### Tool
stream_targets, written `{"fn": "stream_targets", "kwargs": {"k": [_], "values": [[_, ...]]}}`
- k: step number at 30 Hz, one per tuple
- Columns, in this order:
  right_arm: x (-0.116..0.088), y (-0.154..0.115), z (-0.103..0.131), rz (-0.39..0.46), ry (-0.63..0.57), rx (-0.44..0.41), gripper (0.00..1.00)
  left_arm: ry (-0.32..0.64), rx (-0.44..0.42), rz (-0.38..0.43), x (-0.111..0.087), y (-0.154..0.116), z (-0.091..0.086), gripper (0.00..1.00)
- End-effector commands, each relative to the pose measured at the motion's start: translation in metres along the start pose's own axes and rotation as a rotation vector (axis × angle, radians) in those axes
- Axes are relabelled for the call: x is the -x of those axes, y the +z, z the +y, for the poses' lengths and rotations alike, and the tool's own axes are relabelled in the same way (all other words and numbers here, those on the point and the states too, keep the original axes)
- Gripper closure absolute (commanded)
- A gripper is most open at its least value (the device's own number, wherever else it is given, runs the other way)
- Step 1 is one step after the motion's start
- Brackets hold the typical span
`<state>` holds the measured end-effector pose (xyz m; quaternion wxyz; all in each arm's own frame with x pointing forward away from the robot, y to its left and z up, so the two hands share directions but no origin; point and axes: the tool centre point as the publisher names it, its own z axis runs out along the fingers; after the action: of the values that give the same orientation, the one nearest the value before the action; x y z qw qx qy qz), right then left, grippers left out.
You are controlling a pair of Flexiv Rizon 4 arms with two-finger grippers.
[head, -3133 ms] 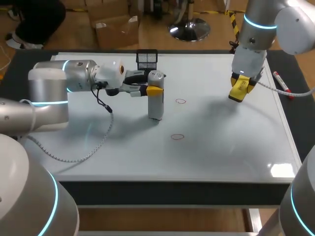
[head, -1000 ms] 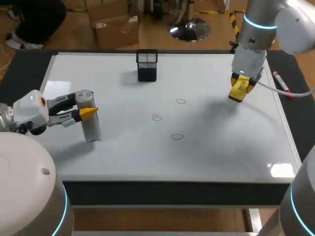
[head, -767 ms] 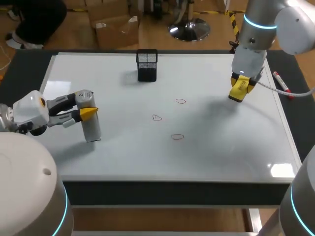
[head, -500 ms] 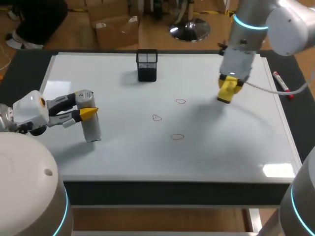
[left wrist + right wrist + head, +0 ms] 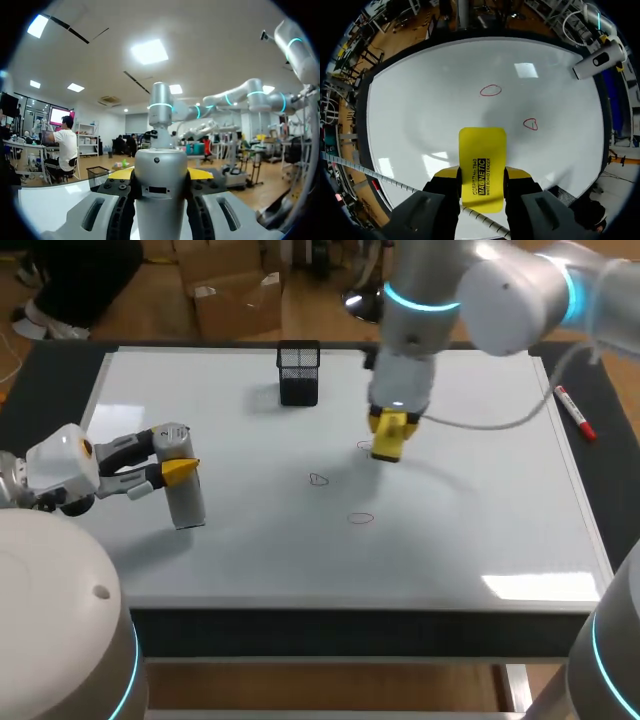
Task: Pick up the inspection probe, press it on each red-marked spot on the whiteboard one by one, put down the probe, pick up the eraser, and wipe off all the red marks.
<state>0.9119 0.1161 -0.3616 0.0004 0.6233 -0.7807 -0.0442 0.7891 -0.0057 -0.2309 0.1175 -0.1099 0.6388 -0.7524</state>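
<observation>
The yellow eraser [image 5: 482, 145] is pinched flat between the fingers of the right gripper [image 5: 389, 430], which hangs over the middle of the whiteboard [image 5: 480, 510], a little towards its far edge. From where I stand the eraser sits right at the far red mark [image 5: 364, 446], covering part of it; I cannot tell whether it touches the surface. The middle red mark [image 5: 318, 479] lies just left of that on the whiteboard and slightly nearer, and the near red mark [image 5: 360, 519] lies closer again to the whiteboard's near edge.

A wide stretch of plain white surface runs from the eraser to the whiteboard's right edge, and another band runs along the near edge in front of the marks.

The right arm comes in over the whiteboard's far right corner, its forearm crossing above the far edge and its wrist pointing straight down.

The inspection probe [image 5: 186, 495] stands upright near the whiteboard's left edge, well apart from the marks, clamped by the fingers of the left gripper [image 5: 172, 453] around its upper part. That arm reaches in level across the whiteboard's left edge, with its fingers lying sideways.

A black mesh cup [image 5: 298, 372] stands by the whiteboard's far edge, left of the middle. A red marker [image 5: 573, 412] lies just off the whiteboard's right edge.
</observation>
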Motion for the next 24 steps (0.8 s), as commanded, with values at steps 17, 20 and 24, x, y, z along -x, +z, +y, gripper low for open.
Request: {"fn": "stream_targets", "kwargs": {"k": [17, 20, 24], "values": [[0.120, 0.046, 0.025, 0.161, -0.151, 0.029, 1.00, 0.001, 0.000, -0.002, 0.000, 0.001, -0.001, 1.00], [0.131, 0.048, 0.028, 0.180, -0.159, 0.018, 1.00, 0.001, 0.000, -0.002, 0.000, 0.001, -0.001, 1.00], [0.137, 0.053, 0.029, 0.159, -0.175, 0.025, 1.00, 0.001, 0.000, -0.002, 0.000, 0.001, -0.001, 1.00]]}}
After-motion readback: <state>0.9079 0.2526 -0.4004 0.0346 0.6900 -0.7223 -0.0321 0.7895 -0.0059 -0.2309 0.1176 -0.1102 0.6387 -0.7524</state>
